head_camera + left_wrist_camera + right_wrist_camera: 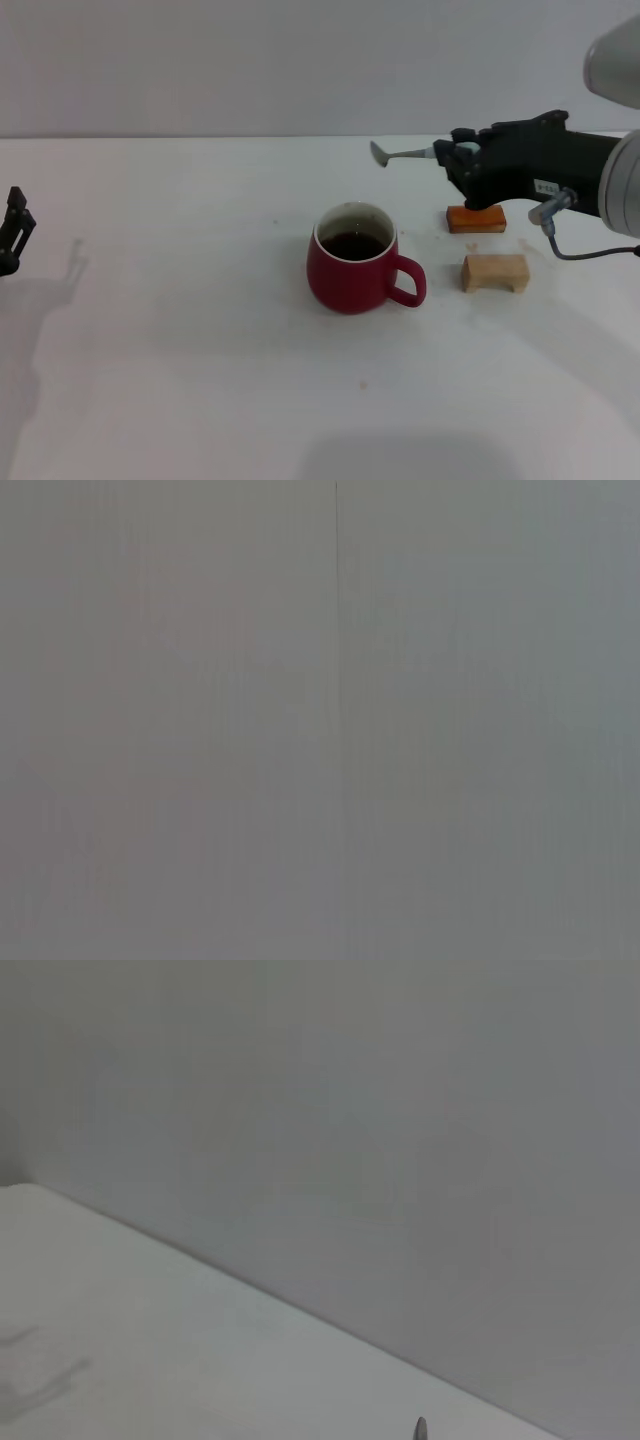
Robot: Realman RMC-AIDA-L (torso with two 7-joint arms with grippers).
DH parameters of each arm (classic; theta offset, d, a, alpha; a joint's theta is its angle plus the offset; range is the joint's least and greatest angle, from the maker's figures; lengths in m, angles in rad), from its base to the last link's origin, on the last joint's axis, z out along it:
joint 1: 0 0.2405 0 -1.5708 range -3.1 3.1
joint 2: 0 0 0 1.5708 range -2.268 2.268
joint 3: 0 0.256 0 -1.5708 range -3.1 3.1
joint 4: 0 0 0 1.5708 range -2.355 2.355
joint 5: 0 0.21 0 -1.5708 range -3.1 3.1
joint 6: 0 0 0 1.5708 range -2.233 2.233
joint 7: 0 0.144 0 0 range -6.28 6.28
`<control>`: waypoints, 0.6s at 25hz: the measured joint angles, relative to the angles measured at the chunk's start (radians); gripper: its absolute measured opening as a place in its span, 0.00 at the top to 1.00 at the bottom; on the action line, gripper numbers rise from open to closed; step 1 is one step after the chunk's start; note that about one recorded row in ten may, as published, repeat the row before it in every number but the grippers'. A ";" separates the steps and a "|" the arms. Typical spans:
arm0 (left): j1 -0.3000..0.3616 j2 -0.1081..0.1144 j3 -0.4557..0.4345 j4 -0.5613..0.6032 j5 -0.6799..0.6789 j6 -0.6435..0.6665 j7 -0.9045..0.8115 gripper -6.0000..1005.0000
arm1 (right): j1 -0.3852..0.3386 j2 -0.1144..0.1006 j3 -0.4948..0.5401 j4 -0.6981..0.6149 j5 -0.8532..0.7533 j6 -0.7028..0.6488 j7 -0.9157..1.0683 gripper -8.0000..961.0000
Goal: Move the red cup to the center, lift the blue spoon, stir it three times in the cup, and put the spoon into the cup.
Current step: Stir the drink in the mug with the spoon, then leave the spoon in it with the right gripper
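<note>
left gripper (12, 228): black, angular, at the table's far left edge, parked; only partly in view, can't tell if its jaws are wide or narrow.
table (180, 380): flat matte white top, pale grey wall behind.
cup (354, 259): squat dark-red glazed ceramic, wider at base, white inner rim, loop handle on its right side; dark liquid inside; upright near table centre.
spoon (398, 155): grey metal bowl and neck, roughly level in the air, bowl pointing left; handle hidden inside the right gripper. Above and behind the cup, slightly to its right, clear of it. In the right wrist view only a sliver of the bowl tip (421, 1428) shows at the frame edge.
right gripper (456, 158): black, bulky, matte; closed around the spoon's handle end, held above the table, right of the cup and apart from it.
orange block (476, 218): small flat rectangular wood piece, orange finish, just under the right gripper body, partly covered by it.
tan block (495, 272): pale bare wood, low bridge shape with a notch underneath, just in front of the orange block, right of the cup handle.
cable (575, 250): thin grey, loops off the right arm's wrist.
left wrist view: plain grey surface only.
</note>
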 joint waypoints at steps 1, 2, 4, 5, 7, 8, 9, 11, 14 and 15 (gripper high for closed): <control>-0.001 0.000 0.000 0.000 0.000 0.000 0.000 0.15 | 0.013 0.000 0.004 0.007 0.000 0.025 0.010 0.85; -0.001 0.000 0.000 0.000 0.000 0.000 0.000 0.15 | 0.026 0.000 0.008 0.008 -0.001 0.048 0.019 0.85; 0.001 0.000 0.000 -0.003 0.000 0.000 0.000 0.15 | 0.076 0.000 0.019 0.009 -0.002 0.131 0.040 0.85; 0.001 0.000 0.000 -0.003 0.000 0.000 0.000 0.15 | 0.076 0.000 0.019 0.009 -0.002 0.131 0.040 0.85; 0.003 0.000 -0.001 -0.003 0.000 0.000 0.000 0.15 | 0.114 0.000 0.023 0.008 -0.002 0.191 0.046 0.85; 0.003 0.000 -0.001 -0.003 0.000 0.000 0.000 0.15 | 0.114 0.000 0.023 0.008 -0.002 0.191 0.046 0.85; 0.003 0.000 -0.002 -0.001 0.000 0.000 0.000 0.15 | 0.132 0.000 0.025 0.007 -0.003 0.213 0.048 0.85; 0.003 0.000 -0.003 0.000 0.000 0.000 0.000 0.15 | 0.147 0.001 0.025 0.005 -0.009 0.235 0.051 0.85; 0.003 0.000 -0.004 0.000 0.000 0.000 0.000 0.15 | 0.160 0.002 0.018 0.005 -0.024 0.257 0.058 0.85; 0.003 0.000 -0.005 0.000 0.000 0.000 0.000 0.15 | 0.160 0.002 0.018 0.005 -0.024 0.257 0.058 0.85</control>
